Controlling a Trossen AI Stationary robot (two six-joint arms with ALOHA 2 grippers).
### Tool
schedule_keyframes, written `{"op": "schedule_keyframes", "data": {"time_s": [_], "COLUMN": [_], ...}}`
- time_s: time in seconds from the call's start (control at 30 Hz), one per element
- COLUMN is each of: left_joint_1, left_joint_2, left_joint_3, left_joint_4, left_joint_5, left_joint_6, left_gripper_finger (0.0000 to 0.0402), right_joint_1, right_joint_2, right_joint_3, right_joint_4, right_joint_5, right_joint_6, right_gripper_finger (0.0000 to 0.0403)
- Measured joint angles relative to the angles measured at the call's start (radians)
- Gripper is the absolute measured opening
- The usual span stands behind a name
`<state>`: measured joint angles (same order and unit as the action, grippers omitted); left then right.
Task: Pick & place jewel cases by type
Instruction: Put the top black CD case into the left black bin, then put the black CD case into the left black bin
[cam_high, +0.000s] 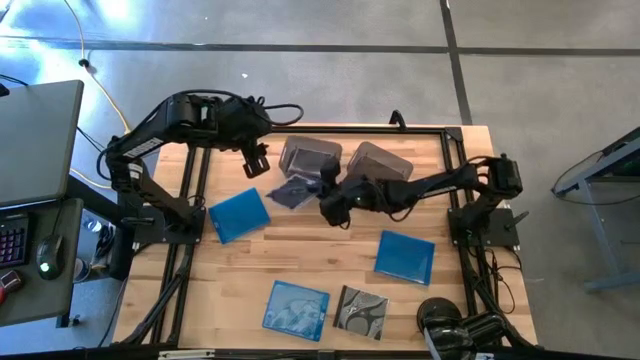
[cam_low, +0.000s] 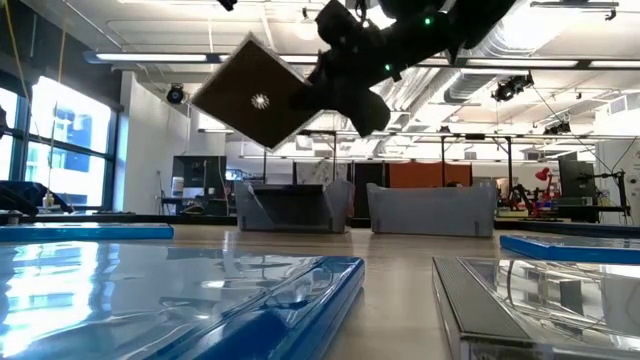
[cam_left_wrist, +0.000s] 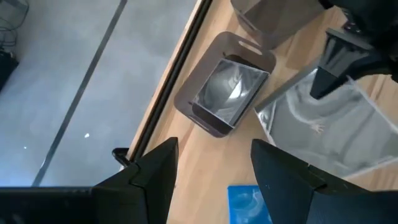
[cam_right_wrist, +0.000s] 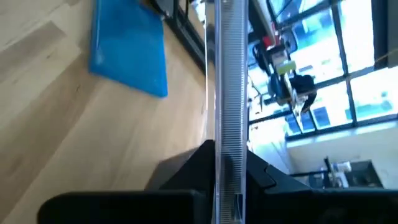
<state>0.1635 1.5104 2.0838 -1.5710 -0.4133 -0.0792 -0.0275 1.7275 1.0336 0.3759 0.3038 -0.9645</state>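
held case: dark jewel case (cam_high: 293, 192) in the air, centre of the high view, just below the left bin (cam_high: 309, 156).
grip: right gripper (cam_high: 331, 203) clamps its edge; case edge-on between the fingers (cam_right_wrist: 186, 171) in the right wrist view.
left gripper (cam_high: 255, 160): fingers wide, empty, upper left of centre.
progress: one case seems binned; four cases on the table (cam_high: 300, 255).

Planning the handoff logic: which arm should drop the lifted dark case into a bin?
Right. The right gripper is already shut on the dark case, held tilted in the air just in front of the left bin. The left gripper is open, holds nothing and hovers beside that bin.
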Motion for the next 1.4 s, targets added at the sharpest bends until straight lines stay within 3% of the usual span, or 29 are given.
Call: {"op": "schedule_keyframes", "data": {"time_s": [0.23,0.43,0.63,0.9,1.13,1.4], "left_joint_1": [0.000,0.000,0.000,0.000,0.000,0.000], "left_joint_2": [0.000,0.000,0.000,0.000,0.000,0.000], "left_joint_3": [0.000,0.000,0.000,0.000,0.000,0.000], "left_joint_4": [0.000,0.000,0.000,0.000,0.000,0.000], "left_joint_5": [-0.014,-0.015,-0.015,-0.016,-0.016,-0.016], "left_joint_6": [0.008,0.022,0.022,0.022,0.022,0.002], "left_gripper_finger": [0.0198,0.0198,0.0198,0.0198,0.0198,0.0198], "right_joint_1": [-0.101,-0.200,-0.253,-0.279,-0.252,-0.082], "right_joint_2": [0.007,0.033,0.061,0.069,0.068,0.007], "right_joint_3": [0.000,0.000,-0.001,0.000,-0.001,-0.001], "right_joint_4": [-0.019,-0.023,-0.048,-0.086,-0.060,-0.054], "right_joint_5": [0.022,-0.186,-0.206,-0.209,-0.175,0.016], "right_joint_6": [0.084,0.159,0.232,0.271,0.237,0.190], "right_gripper_finger": [0.0032,0.0032,0.0036,0.0109,0.0186,0.0201]}}
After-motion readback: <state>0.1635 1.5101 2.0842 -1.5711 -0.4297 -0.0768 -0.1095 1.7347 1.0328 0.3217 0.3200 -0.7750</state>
